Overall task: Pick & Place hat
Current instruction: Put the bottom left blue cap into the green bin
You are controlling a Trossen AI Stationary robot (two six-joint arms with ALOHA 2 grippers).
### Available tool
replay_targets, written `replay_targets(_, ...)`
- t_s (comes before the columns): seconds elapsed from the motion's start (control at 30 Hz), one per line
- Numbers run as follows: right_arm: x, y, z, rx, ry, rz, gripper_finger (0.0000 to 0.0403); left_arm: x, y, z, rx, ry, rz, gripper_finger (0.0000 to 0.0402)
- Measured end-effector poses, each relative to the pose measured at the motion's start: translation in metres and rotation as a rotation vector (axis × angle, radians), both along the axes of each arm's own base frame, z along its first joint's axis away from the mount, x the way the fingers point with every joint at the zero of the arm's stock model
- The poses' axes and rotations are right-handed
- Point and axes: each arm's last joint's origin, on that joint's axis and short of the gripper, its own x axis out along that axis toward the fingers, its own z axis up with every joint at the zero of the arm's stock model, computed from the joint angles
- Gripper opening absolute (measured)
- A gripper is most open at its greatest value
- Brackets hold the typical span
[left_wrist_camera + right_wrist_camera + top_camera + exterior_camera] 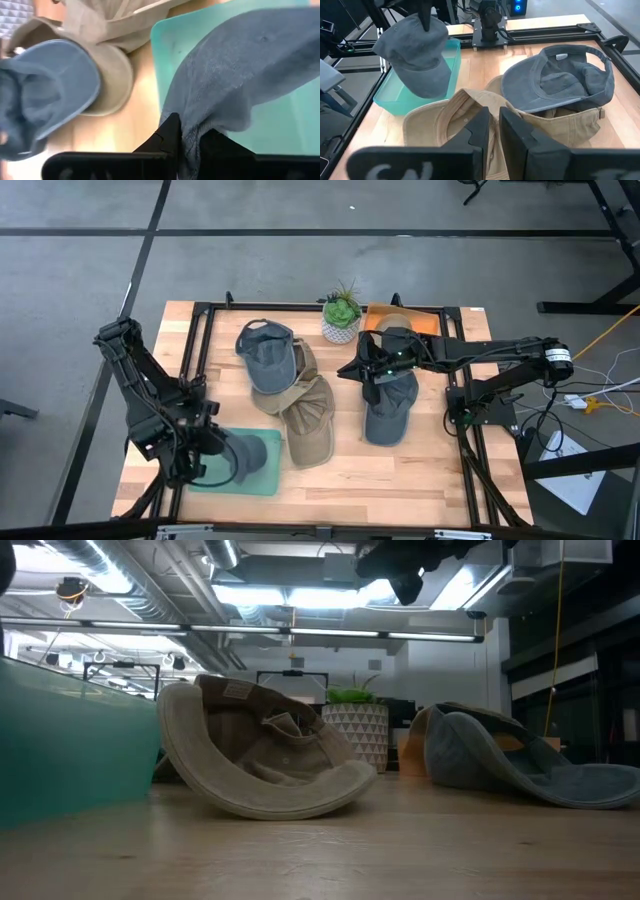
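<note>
A grey-blue hat [417, 50] hangs over the teal bin [268, 478] at the table's near left, with my left gripper [215, 448] shut on it. Mid-table, another grey-blue hat [268, 350] lies upside down and partly on two tan hats [308, 415]. A fifth, grey hat [390, 408] lies right of centre, its brim toward the near edge. My right gripper [370, 375] hovers shut above that hat's far end, with nothing between its fingers [481, 131]. My left gripper pinches a bunched fold of the hat's crown cloth [192, 142] between its two fingers. The fingers slant down from the table's left. The hat hangs slack below them over the bin [395, 95]. I cannot tell whether its lower end touches the bin.
A potted plant [342, 315] and an orange bin [405, 320] stand at the far edge. A black frame rail [300, 308] runs round the table. Bare wood lies along the near edge between the teal bin and the grey hat.
</note>
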Motion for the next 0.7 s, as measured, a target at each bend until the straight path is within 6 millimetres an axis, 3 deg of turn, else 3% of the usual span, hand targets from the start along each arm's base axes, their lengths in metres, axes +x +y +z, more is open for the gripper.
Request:
replay_targets(0.4, 0.000, 0.000, 0.000, 0.026, 0.002, -0.010, 0.0044, 0.010, -0.007, 0.004, -0.030, -0.126, -0.019, 0.0028)
replay_targets(0.7, 0.000, 0.000, 0.000, 0.028, 0.002, -0.011, 0.0044, 0.018, -0.001, 0.002, -0.101, -0.009, -0.015, 0.0112)
